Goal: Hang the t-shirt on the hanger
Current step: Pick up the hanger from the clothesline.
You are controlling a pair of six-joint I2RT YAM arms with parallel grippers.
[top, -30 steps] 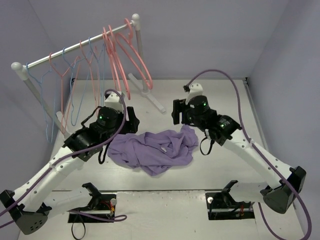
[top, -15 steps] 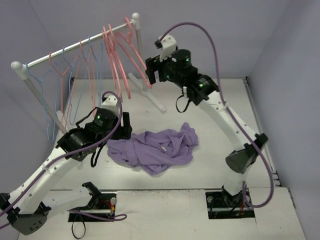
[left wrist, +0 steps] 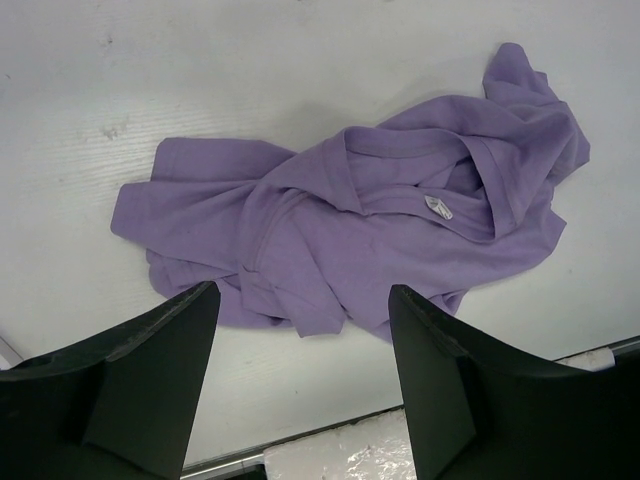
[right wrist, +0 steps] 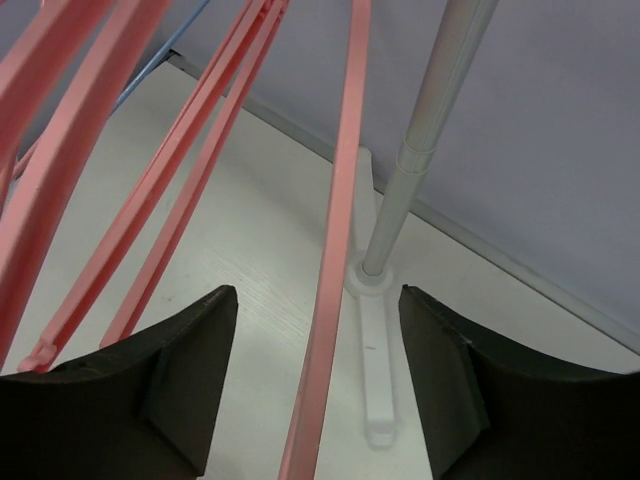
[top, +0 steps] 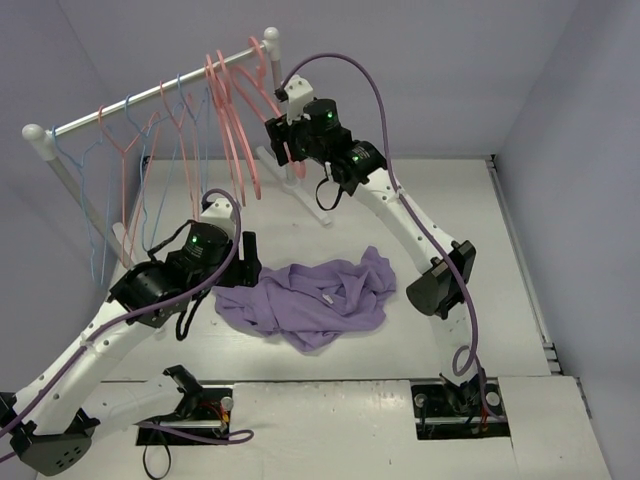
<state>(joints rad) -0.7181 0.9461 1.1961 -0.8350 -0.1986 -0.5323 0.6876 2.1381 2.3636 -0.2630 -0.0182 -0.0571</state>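
Note:
The purple t-shirt [top: 310, 298] lies crumpled on the table and also shows in the left wrist view [left wrist: 400, 215]. My left gripper [top: 246, 262] is open and empty, above the shirt's left edge [left wrist: 300, 300]. Several thick salmon-pink hangers [top: 238, 130] hang at the right end of the rail [top: 150, 97]. My right gripper [top: 278, 135] is raised at these hangers. It is open, and its fingers straddle one salmon hanger arm [right wrist: 335, 300] without closing on it [right wrist: 318, 295].
The rack's right pole [right wrist: 420, 130] and its white foot [right wrist: 378, 380] stand just behind the straddled hanger. Thin blue wire hangers [top: 100, 235] and thin pink-red wire hangers [top: 125, 170] hang further left on the rail.
My right arm has risen from beside the shirt and swung back-left to the hangers on the rack. My left gripper has drawn back slightly to the left. The shirt has not moved.

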